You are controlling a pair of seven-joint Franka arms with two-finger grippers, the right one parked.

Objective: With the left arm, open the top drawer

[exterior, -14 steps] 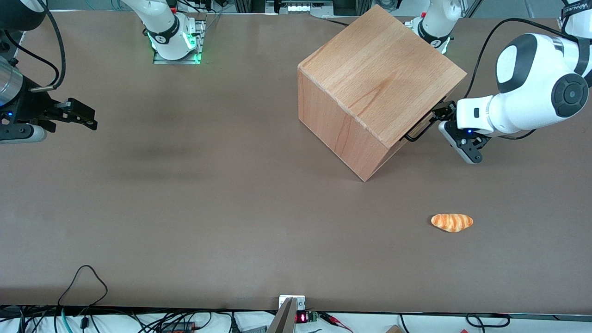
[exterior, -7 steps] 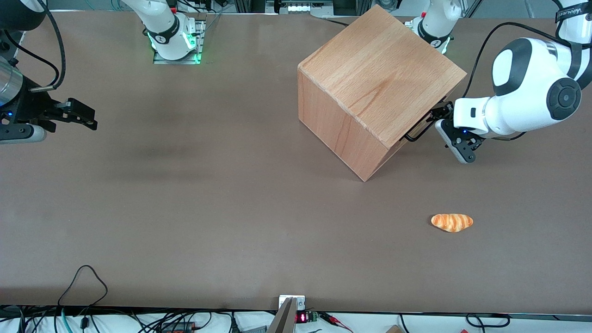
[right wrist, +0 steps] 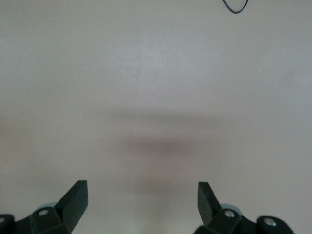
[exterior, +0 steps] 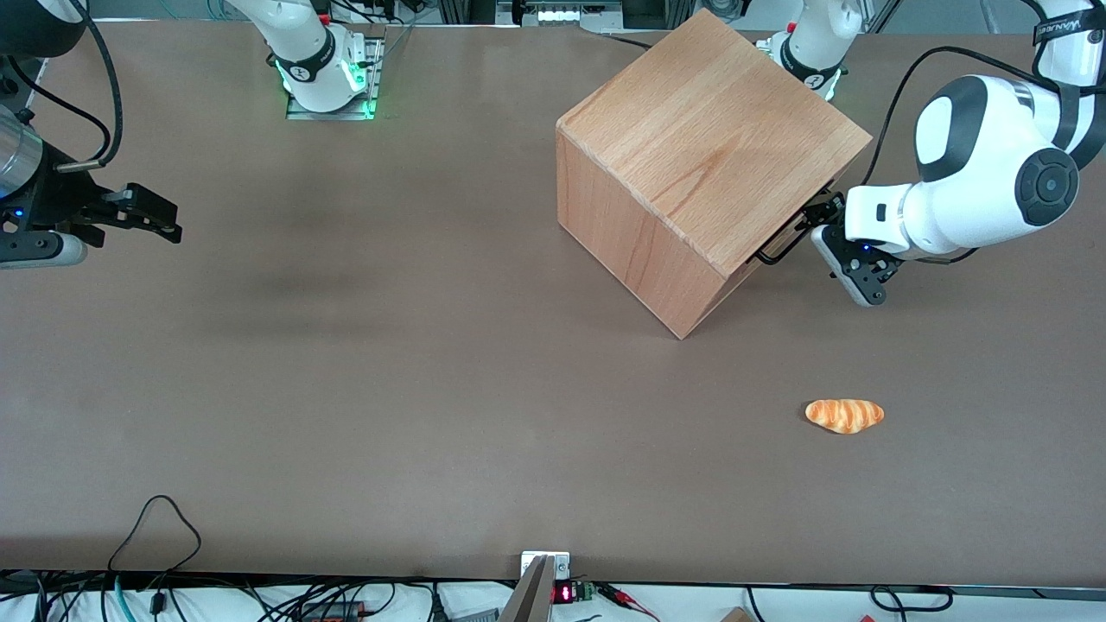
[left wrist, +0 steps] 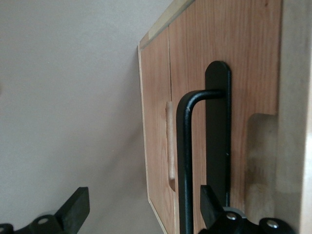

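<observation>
The wooden cabinet (exterior: pixel 704 147) stands turned at an angle on the table, its front facing the working arm's end. The top drawer's beech front (left wrist: pixel 229 53) carries a thin black bar handle (left wrist: pixel 184 165), which also shows under the cabinet's top edge in the front view (exterior: pixel 778 251). The drawer front looks flush with the cabinet. The left arm (exterior: pixel 976 186) reaches steeply down to it. Its gripper (left wrist: pixel 145 209) is open, with the handle bar between the fingers, close to one fingertip (left wrist: pixel 209 202) and not pinched. In the front view the gripper (exterior: pixel 819 221) is at the handle's end.
A second wood panel with a cut-out grip (left wrist: pixel 169 146) sits beside the top drawer's front. An orange croissant (exterior: pixel 844 415) lies on the brown table (exterior: pixel 389 345), nearer the front camera than the gripper. Cables run along the table's near edge.
The left arm has moved down a little, its gripper still open at the handle. The cabinet and the croissant have not moved.
</observation>
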